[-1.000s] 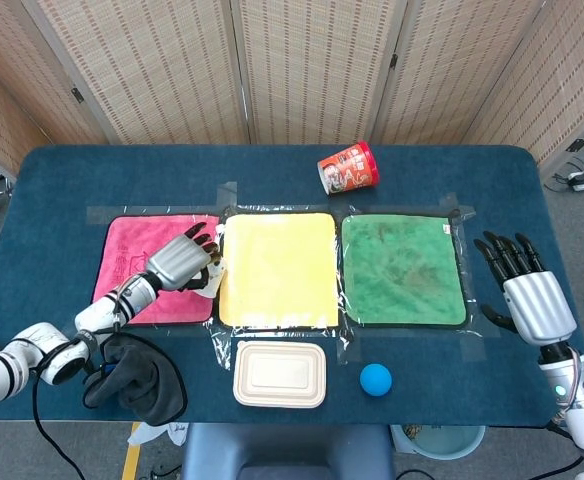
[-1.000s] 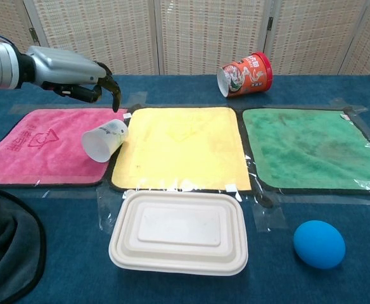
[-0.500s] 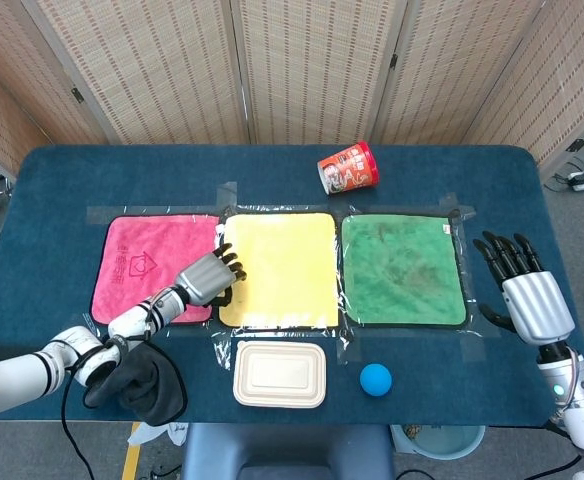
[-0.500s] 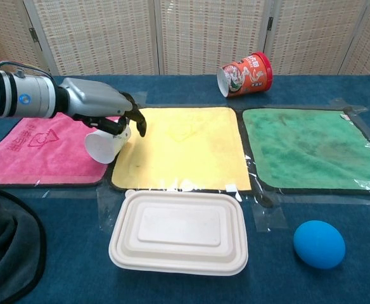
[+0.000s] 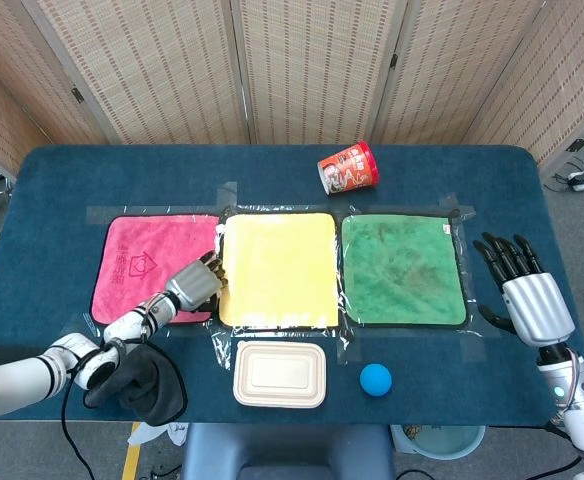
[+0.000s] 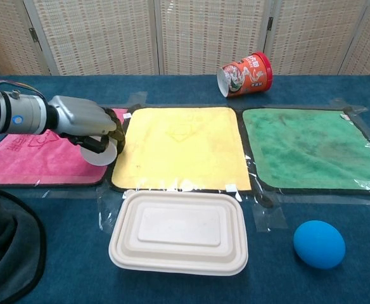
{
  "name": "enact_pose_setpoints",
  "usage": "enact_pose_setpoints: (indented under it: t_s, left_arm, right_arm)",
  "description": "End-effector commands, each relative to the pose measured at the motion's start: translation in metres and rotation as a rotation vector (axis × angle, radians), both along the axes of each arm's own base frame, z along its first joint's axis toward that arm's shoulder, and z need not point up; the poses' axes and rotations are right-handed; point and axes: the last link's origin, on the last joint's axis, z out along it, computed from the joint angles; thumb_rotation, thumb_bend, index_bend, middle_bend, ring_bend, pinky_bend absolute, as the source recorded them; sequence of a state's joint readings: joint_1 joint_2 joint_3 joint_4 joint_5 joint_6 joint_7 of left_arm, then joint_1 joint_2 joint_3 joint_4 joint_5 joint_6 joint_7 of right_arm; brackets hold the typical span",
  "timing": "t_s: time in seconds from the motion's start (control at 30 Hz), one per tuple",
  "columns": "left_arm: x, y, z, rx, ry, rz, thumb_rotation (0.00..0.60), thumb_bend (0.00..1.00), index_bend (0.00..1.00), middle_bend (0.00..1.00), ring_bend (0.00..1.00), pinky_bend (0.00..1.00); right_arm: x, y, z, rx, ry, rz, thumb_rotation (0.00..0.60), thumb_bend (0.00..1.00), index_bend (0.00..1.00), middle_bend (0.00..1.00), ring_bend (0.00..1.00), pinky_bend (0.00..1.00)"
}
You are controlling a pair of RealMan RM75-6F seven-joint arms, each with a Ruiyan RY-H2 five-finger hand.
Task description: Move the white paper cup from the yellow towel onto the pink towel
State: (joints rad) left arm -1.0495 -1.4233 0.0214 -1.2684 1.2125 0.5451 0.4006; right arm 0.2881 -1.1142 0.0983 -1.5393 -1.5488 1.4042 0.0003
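Note:
The white paper cup [image 6: 102,154] lies on its side at the right edge of the pink towel [image 6: 26,158], next to the yellow towel [image 6: 178,149]. My left hand [image 6: 83,123] is wrapped over the cup from above, fingers curled around it, so only the cup's rim and lower side show. In the head view the left hand [image 5: 194,286] covers the cup at the seam between the pink towel [image 5: 137,255] and the yellow towel [image 5: 277,270]. My right hand [image 5: 527,295] hovers open at the table's right edge, holding nothing.
A red printed cup [image 6: 245,74] lies on its side behind the yellow towel. A green towel [image 5: 402,268] sits to the right. A white lidded food box [image 6: 178,231], a blue ball [image 6: 318,244] and a dark cloth [image 6: 7,253] lie along the near edge.
My left hand came down from behind the tipped cup, closed its fingers over it and shifted slightly left toward the pink towel. The right hand has stayed put.

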Motion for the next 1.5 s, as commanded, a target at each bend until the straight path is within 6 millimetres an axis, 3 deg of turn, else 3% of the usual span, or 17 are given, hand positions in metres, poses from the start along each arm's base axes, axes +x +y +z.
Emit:
enact_pose_setpoints:
  t_s: [0.03, 0.27, 0.73, 0.93, 1.0, 1.07, 1.2, 1.33, 1.5]
  left_arm:
    - [-0.005, 0.000, 0.006, 0.015, 0.002, 0.010, 0.001, 0.98, 0.31, 0.22, 0.11, 0.00]
    - [-0.019, 0.005, 0.024, 0.055, 0.021, 0.027, 0.003, 0.98, 0.31, 0.22, 0.11, 0.00]
    - [-0.035, 0.008, 0.036, 0.087, 0.020, 0.076, 0.002, 0.98, 0.32, 0.22, 0.12, 0.00]
    - [-0.020, 0.002, 0.046, 0.098, -0.193, 0.172, 0.000, 0.98, 0.27, 0.22, 0.12, 0.00]
    - [-0.015, 0.002, 0.054, 0.115, -0.311, 0.228, 0.036, 0.98, 0.23, 0.22, 0.11, 0.00]
    - [-0.012, 0.003, 0.065, 0.140, -0.443, 0.287, 0.177, 0.98, 0.21, 0.22, 0.11, 0.00]
    - [-0.017, 0.001, 0.086, 0.188, -0.658, 0.389, 0.371, 0.98, 0.21, 0.22, 0.10, 0.00]
    - [-0.037, -0.007, 0.108, 0.266, -0.742, 0.437, 0.398, 0.96, 0.21, 0.22, 0.10, 0.00]
    - [-0.069, -0.030, 0.125, 0.416, -0.724, 0.435, 0.399, 0.80, 0.21, 0.22, 0.11, 0.00]
  right_arm:
    - [0.000, 0.000, 0.000, 0.000, -0.001, 0.000, 0.600, 0.24, 0.00, 0.08, 0.09, 0.01]
    - [0.000, -0.001, -0.001, 0.000, -0.008, 0.000, 0.600, 0.24, 0.00, 0.08, 0.09, 0.01]
    - [0.000, -0.001, 0.000, -0.005, -0.009, -0.002, 0.600, 0.24, 0.00, 0.08, 0.09, 0.01]
    - [0.000, 0.000, 0.003, -0.014, -0.007, -0.007, 0.600, 0.23, 0.00, 0.08, 0.09, 0.01]
    - [0.000, 0.001, 0.005, -0.015, -0.006, -0.008, 0.600, 0.23, 0.00, 0.08, 0.09, 0.01]
    - [-0.001, 0.001, 0.007, -0.012, 0.000, -0.013, 0.600, 0.23, 0.00, 0.08, 0.08, 0.01]
    - [-0.007, 0.005, 0.009, 0.040, 0.032, -0.059, 0.600, 0.23, 0.00, 0.08, 0.07, 0.01]
    - [-0.011, 0.008, 0.011, 0.080, 0.020, -0.092, 0.600, 0.24, 0.00, 0.08, 0.07, 0.01]
    - [-0.017, 0.013, 0.011, 0.104, 0.005, -0.106, 0.600, 0.24, 0.00, 0.08, 0.08, 0.02]
